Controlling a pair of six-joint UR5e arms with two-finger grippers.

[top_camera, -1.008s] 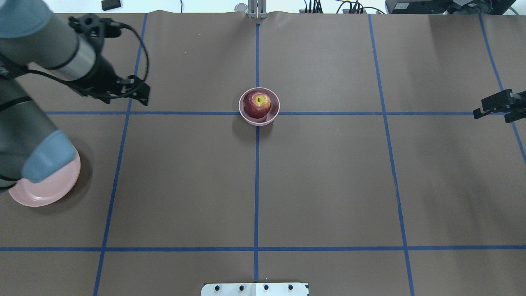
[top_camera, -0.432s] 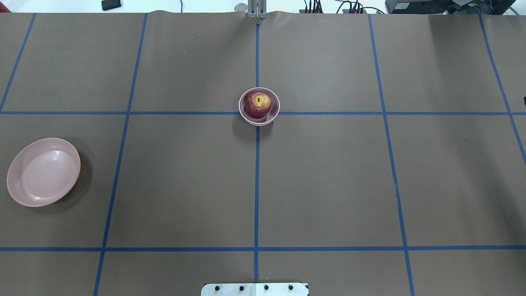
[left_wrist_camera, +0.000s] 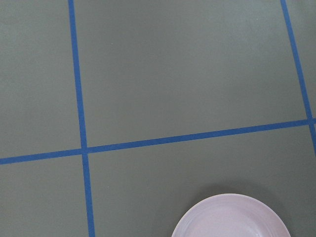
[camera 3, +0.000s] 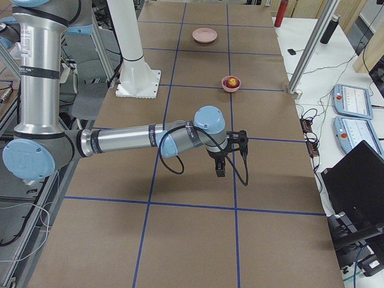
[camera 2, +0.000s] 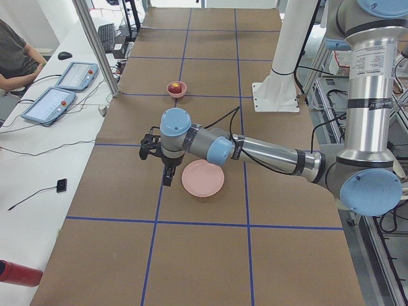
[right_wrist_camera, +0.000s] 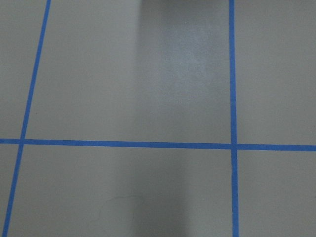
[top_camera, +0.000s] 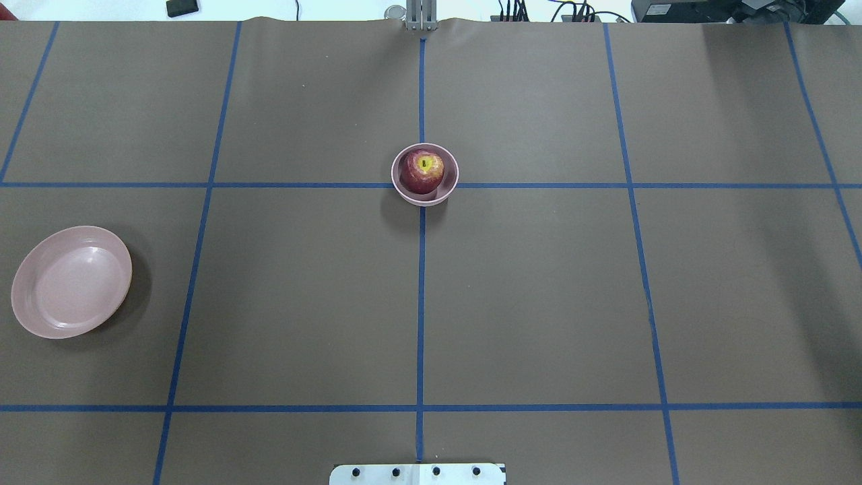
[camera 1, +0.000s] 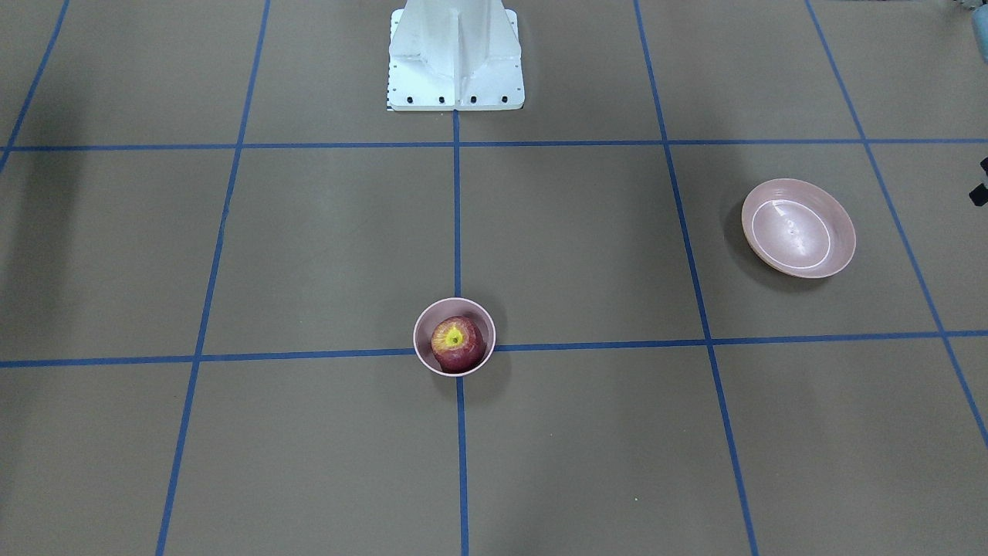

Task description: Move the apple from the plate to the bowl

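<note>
The dark red apple (top_camera: 423,170) with a yellow-green stem hollow sits inside the small pink bowl (top_camera: 452,183) at the table's middle; both also show in the front view, apple (camera 1: 455,342) and bowl (camera 1: 422,354). The wide pink plate (top_camera: 71,283) lies empty at the left edge, white-ringed in the front view (camera 1: 799,238). My left gripper (camera 2: 166,171) shows in the exterior left view, beside the plate (camera 2: 203,180), and its tip at the right edge of the front view. My right gripper (camera 3: 221,168) shows only in the exterior right view, over bare table. I cannot tell whether either is open.
The white robot base (camera 1: 455,54) stands at the near edge. Blue tape lines cross the brown table. A metal post (camera 2: 95,44), control tablets (camera 2: 48,104) and a red bottle (camera 2: 16,273) stand along the far side.
Both arms have left the overhead view: the left arm that covered part of the plate is gone, and so is the right gripper at the right edge. Apple, bowl and plate have not moved.
</note>
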